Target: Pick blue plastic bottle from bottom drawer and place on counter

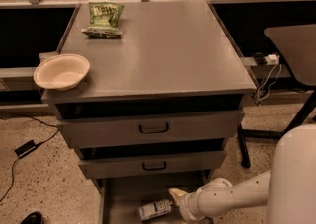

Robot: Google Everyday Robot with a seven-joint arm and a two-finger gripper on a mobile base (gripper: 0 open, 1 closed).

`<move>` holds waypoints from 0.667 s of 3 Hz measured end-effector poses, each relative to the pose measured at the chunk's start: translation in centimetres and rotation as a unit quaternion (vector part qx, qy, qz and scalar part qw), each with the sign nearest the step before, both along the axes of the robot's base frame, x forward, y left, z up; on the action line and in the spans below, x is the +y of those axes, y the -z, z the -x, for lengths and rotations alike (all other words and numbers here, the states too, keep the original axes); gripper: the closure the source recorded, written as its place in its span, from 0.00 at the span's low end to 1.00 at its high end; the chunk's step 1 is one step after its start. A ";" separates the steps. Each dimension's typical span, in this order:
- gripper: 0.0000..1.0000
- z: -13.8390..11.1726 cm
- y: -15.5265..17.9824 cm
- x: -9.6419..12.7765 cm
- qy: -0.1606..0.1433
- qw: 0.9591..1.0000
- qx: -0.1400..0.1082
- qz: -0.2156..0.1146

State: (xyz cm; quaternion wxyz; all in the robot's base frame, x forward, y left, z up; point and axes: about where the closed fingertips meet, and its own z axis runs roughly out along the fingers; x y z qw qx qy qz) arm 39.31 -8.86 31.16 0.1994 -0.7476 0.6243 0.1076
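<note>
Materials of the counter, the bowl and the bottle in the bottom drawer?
Counter: grey metal by its look, matte with dull sheen. Bowl: cream, matte, thin rim; probably paper or fibre, maybe plastic. Blue plastic bottle: apparently clear plastic, pale label. Gripper sits beside it in the bottom drawer.

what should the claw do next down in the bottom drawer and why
Probably ease the claw down and across onto the blue plastic bottle. It lies on its side in the open bottom drawer, right beside the claw, not yet lifted, and it has to end up on the counter above.
</note>
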 end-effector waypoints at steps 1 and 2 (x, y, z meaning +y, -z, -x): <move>0.00 -0.2 4.5 1.9 -0.027 0.999 -0.008 -0.027; 0.00 -0.7 8.6 2.9 -0.039 0.998 0.003 -0.040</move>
